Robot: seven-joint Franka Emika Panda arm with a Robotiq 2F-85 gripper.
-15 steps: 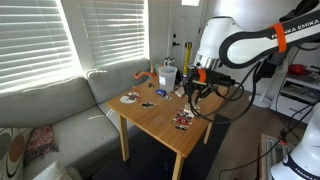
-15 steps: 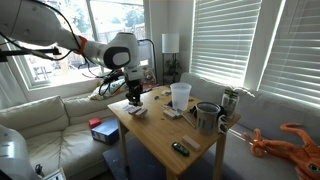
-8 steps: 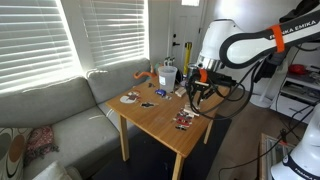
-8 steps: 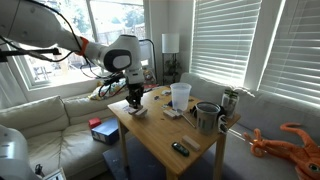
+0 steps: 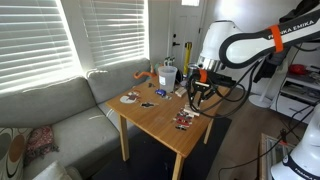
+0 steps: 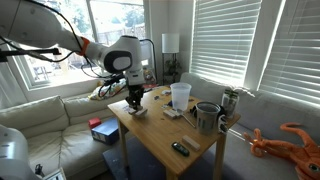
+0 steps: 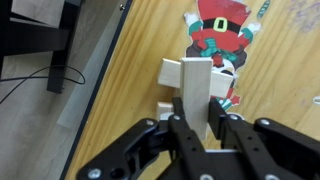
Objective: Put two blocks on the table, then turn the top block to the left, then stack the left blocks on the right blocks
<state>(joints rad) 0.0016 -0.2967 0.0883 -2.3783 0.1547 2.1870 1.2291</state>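
In the wrist view my gripper [image 7: 197,102] is shut on a pale wooden block [image 7: 196,75] held level between the fingers. Just beneath it a second pale block [image 7: 170,72] lies crosswise on the table [image 7: 140,70], and another block end [image 7: 163,108] shows by the left finger. They rest beside a red Santa figure [image 7: 222,25]. In both exterior views the gripper [image 5: 192,96] [image 6: 134,104] hangs low over one edge of the light-wood table [image 5: 158,122] [image 6: 158,138].
A white cup [image 6: 180,95] [image 5: 166,74], a dark mug [image 6: 207,117] and a small dark piece [image 6: 180,148] stand on the table. A round cutout [image 5: 130,98] and small clutter [image 5: 183,121] lie there too. A grey sofa [image 5: 60,110] borders the table.
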